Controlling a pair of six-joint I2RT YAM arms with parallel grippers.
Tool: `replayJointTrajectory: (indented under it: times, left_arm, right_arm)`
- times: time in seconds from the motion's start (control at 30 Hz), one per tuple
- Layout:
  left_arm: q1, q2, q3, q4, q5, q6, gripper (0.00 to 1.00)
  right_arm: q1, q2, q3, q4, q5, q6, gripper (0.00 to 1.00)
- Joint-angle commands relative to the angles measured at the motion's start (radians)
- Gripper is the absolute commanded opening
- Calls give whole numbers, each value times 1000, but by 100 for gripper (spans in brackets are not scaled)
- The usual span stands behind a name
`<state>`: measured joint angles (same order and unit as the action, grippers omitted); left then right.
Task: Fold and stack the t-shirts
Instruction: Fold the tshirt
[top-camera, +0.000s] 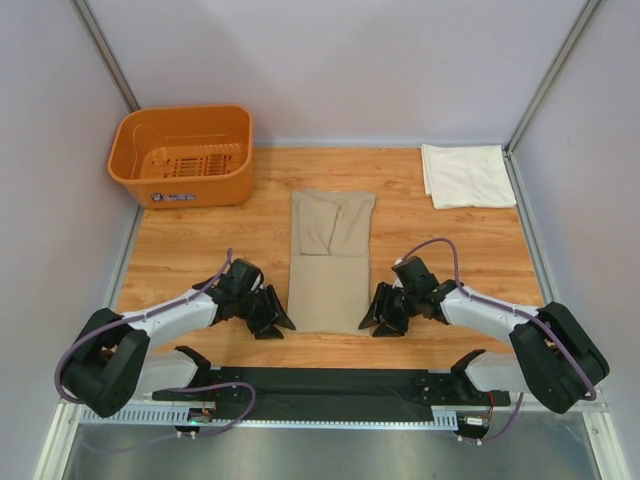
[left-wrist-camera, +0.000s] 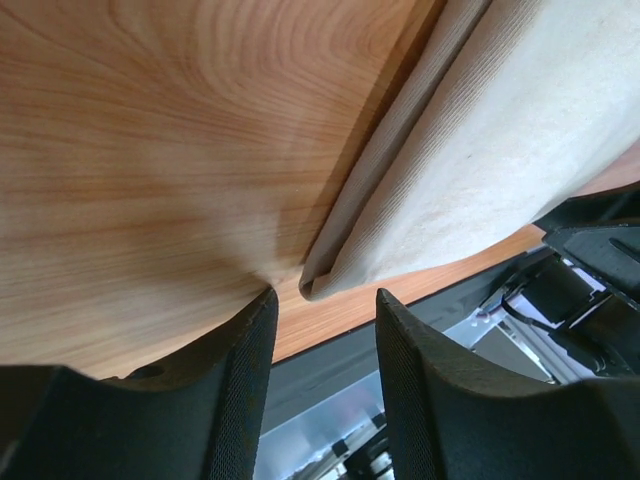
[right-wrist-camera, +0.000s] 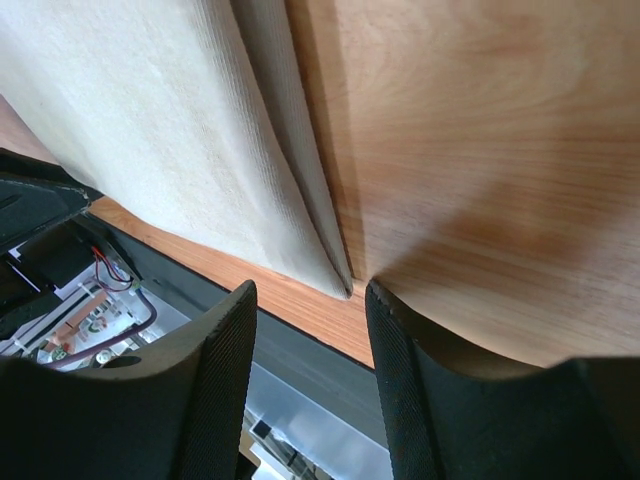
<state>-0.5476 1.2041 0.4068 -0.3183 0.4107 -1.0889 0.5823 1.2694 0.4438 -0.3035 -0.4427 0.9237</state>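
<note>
Looks about halfway: done with the cream t-shirt (top-camera: 466, 175), folded at two o'clock on the desk (top-camera: 200, 240); yet to cross-fold and stack the tan t-shirt (top-camera: 330, 265), a strip at centre, with left claw (top-camera: 277, 325) and right claw (top-camera: 376, 327) spread at its six-o'clock corners.

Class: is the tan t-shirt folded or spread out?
Partly folded: the tan t-shirt lies as a narrow strip, its sides doubled over, layered edges showing.

The table (top-camera: 200, 250) was smooth wood with a clear grain and a soft sheen. The tan shirt (top-camera: 330, 285) was matt cloth, finely ribbed up close; the white shirt (top-camera: 465, 175) was soft matt cloth too. The basket (top-camera: 180, 150) was smooth, slightly shiny plastic. The left fingers (left-wrist-camera: 240, 380) and right fingers (right-wrist-camera: 225, 370) were black, matt and finely textured
</note>
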Motion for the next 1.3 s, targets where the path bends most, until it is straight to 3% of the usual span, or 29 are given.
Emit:
replayJointTrajectory:
  times: [0.0,1.0,1.17,1.27]
  left_arm:
    - [-2,40,-20,-8,-64,-12,52]
    - [-2,98,-20,-2,-164,-46,43]
    - [-2,115,-11,2,-170,-25,37]
    - [0,126,1,13,-165,-8,28]
  right_arm:
    - [5,41,13,-26,133,-42,50]
    - [8,151,29,-14,102,-112,46]
    - [10,160,36,-9,108,-106,35]
    - [10,171,39,-6,104,-108,20]
